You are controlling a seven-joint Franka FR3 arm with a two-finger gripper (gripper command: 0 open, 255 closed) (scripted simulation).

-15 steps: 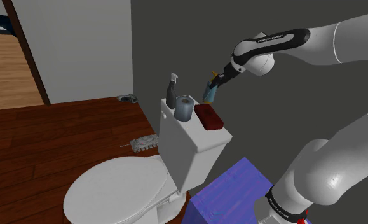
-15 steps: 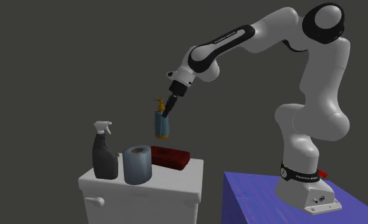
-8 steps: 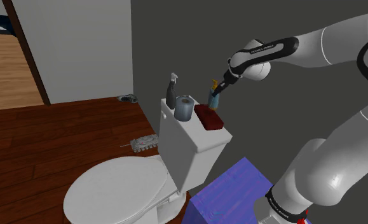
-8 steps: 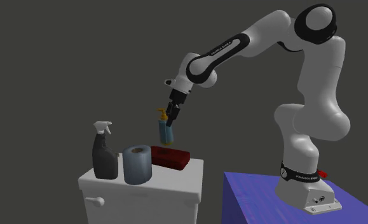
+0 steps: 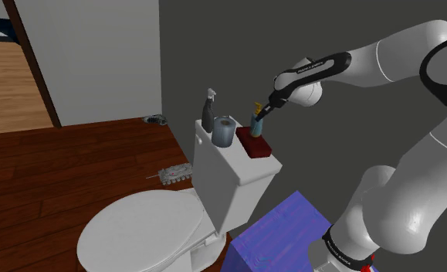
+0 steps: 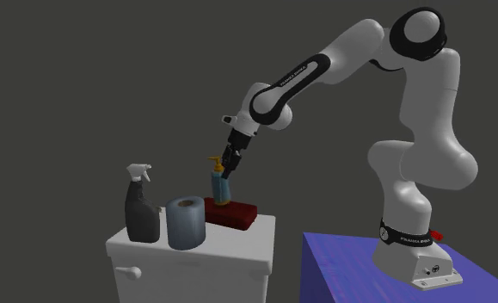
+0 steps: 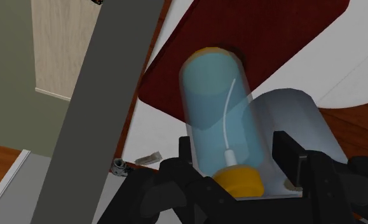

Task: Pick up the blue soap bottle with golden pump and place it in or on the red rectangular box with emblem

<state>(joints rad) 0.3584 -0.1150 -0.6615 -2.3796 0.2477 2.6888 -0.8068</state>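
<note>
Blue soap bottle (image 6: 220,189), gripped near the pump by the hand (image 6: 225,170), long axis near upright, base directly over the red box (image 6: 238,213), touching or barely clear.

**No legible text**

We can read no word, number or sign. We see small white lettering on the dark strip of the arm's forearm (image 6: 295,73) and on the dark band (image 6: 405,233) at the arm's foot, just above the stand (image 6: 350,268). In both places the letters are too small to make out.
</note>
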